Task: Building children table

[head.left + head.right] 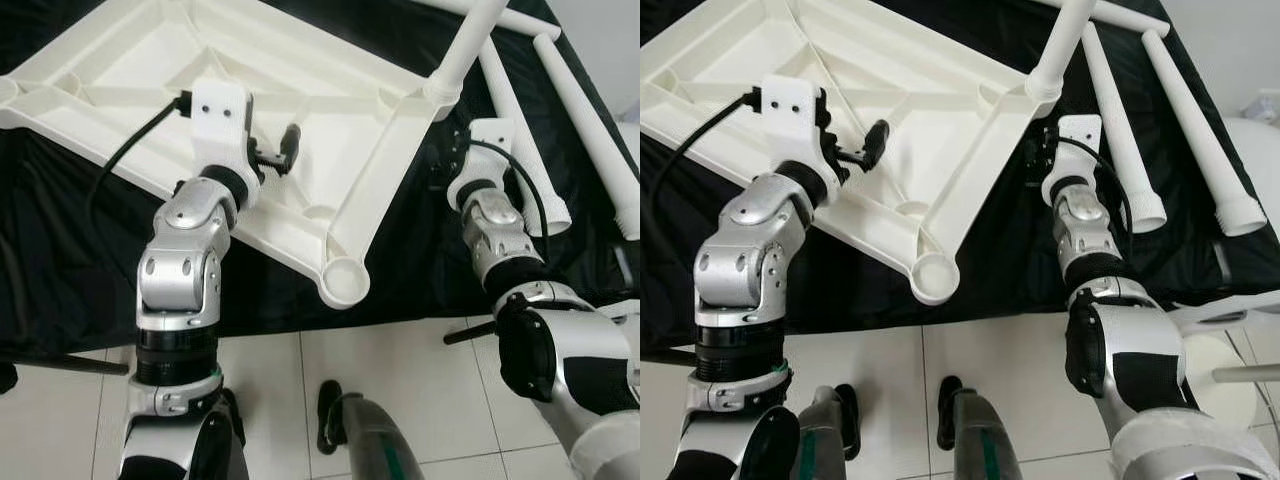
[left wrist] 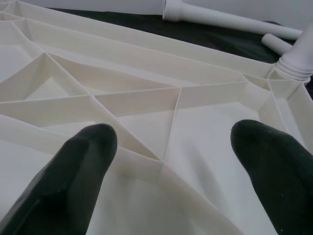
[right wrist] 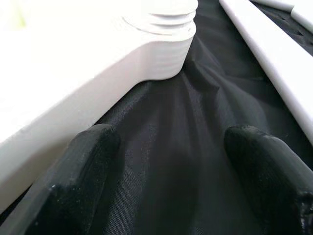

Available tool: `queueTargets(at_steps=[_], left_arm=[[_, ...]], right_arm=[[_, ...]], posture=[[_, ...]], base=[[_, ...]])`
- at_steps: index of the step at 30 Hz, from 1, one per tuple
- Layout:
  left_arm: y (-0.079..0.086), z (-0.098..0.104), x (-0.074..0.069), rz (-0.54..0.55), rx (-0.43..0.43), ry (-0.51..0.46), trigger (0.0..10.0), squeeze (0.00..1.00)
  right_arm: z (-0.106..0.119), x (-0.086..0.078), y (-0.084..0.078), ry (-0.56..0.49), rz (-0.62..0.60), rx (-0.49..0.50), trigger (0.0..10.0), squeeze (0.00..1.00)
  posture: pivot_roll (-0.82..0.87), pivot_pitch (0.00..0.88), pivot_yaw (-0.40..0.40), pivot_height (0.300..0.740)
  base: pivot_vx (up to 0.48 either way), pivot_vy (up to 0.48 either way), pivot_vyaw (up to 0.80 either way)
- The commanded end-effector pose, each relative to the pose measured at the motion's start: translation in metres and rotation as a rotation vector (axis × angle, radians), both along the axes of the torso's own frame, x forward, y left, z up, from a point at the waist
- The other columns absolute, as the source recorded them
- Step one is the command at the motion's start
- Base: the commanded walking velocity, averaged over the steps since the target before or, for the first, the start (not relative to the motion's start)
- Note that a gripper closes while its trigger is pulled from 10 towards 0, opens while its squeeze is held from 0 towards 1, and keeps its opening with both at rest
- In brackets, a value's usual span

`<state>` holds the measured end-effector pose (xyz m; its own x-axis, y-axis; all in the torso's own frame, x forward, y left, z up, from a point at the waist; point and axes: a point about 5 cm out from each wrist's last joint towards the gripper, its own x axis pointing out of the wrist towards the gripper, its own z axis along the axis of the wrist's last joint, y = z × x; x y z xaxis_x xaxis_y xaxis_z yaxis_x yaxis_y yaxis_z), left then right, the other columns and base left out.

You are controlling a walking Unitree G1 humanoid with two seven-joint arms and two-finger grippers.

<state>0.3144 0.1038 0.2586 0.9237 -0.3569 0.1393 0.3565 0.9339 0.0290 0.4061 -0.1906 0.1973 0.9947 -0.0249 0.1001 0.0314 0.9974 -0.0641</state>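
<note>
Two parted end effectors (image 2: 171,161) (image 3: 166,171) flanking upturned tabletop (image 1: 330,110); loose legs (image 1: 590,130) beside.

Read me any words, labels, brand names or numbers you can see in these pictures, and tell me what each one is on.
None can be read. The upside-down white plastic tabletop, the loose white plastic table legs, the black cloth and the silver robot arms carry no visible print. Both tools, left tool and right tool, are plain white with black fingers.
</note>
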Motion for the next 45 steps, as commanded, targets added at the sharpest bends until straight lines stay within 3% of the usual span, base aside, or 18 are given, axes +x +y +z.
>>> queueTargets(at_steps=[1,7,18,30,35,40,41,44,45], left_arm=[[-0.007,-0.003,-0.006,-0.081,0.013,0.01,10.0,0.0],[-0.005,-0.002,-0.01,-0.096,0.02,0.005,10.0,0.0],[-0.002,-0.002,-0.017,-0.099,0.026,0.008,10.0,0.0],[0.003,-0.001,-0.019,-0.099,0.034,0.012,10.0,0.0],[0.006,-0.001,-0.018,-0.089,0.033,0.007,10.0,0.0],[0.01,0.0,-0.017,-0.073,0.053,-0.005,10.0,0.0],[0.013,0.0,-0.016,-0.065,0.063,-0.009,10.0,0.0],[0.014,0.0,-0.015,-0.062,0.066,-0.011,10.0,0.0],[0.019,-0.001,-0.012,-0.049,0.068,-0.007,10.0,0.0]], right_arm=[[-0.004,0.0,0.003,0.011,0.01,0.014,10.0,0.0],[0.003,0.004,0.017,0.002,0.066,0.046,10.0,0.0],[0.019,0.01,0.058,-0.018,0.2,0.129,10.0,0.0],[0.016,0.007,0.101,0.016,0.408,0.064,10.0,0.0],[0.016,0.007,0.097,0.004,0.389,0.045,10.0,0.0],[0.013,0.006,0.081,-0.022,0.346,0.041,10.0,0.0],[0.011,0.005,0.07,-0.049,0.32,0.056,10.0,0.0],[0.011,0.004,0.066,-0.061,0.311,0.063,10.0,0.0],[0.008,0.0,0.055,-0.103,0.304,0.061,10.0,0.0]], posture=[[0.09,0.268,-0.094,0.74],[0.1,0.273,-0.099,0.74],[0.11,0.277,-0.094,0.74],[0.1,0.279,-0.086,0.74],[0.1,0.274,-0.091,0.74],[0.1,0.264,-0.093,0.74],[0.1,0.257,-0.093,0.74],[0.1,0.256,-0.093,0.74],[0.09,0.247,-0.095,0.74]], base=[[0.0,0.0,0.0],[0.0,0.0,0.0],[0.0,0.0,0.0],[0.0,0.0,0.0],[0.0,0.0,0.0],[0.0,0.0,0.0],[0.0,0.0,0.0],[0.0,0.0,0.0],[0.0,0.0,0.0]])
